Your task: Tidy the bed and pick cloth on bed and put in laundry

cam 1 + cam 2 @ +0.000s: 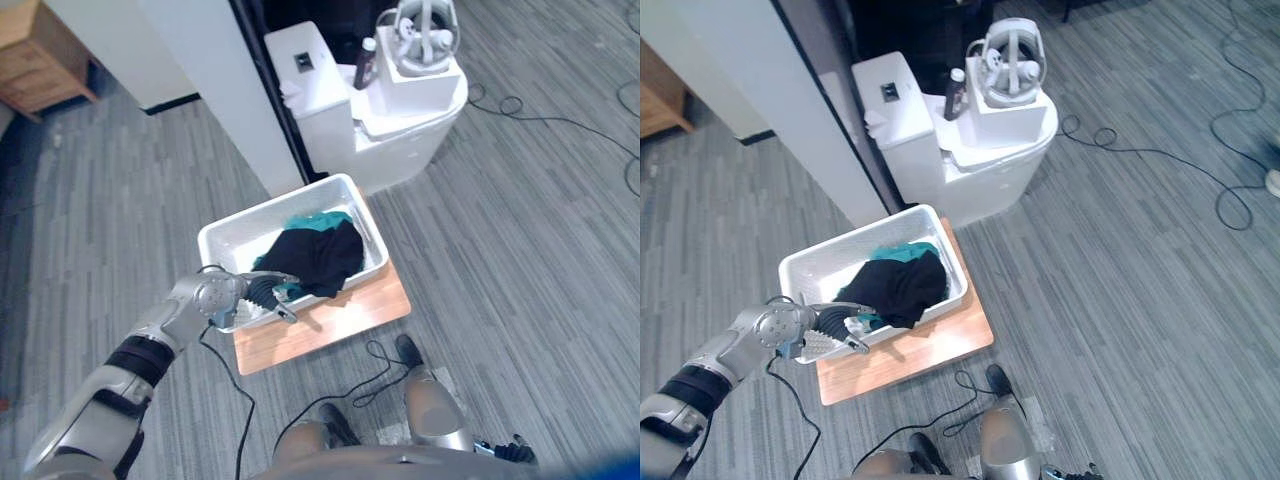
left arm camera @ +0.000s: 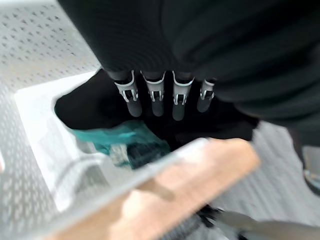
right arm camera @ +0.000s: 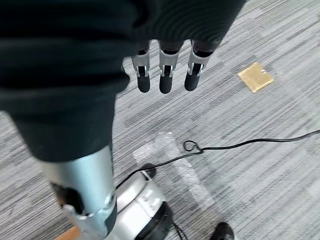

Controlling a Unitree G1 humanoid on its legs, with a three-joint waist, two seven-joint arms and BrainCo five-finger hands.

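L hand (image 1: 268, 293) is at the basket's near rim, fingers straight, nothing in them. Black cloth (image 1: 320, 258) lies in the basket (image 1: 250, 225), and its near edge seems to lap the rim. Teal cloth (image 1: 318, 220) is under it. Both look soft, light and limp, so they'll sag and bunch. I'd pinch a thick fold mid-heap, not a thin edge. Basket is rigid white perforated plastic, rectangular, on a smooth wood board (image 1: 350, 315). R hand (image 3: 166, 75) hangs slack and empty over the grey streaked floor (image 3: 260, 165).
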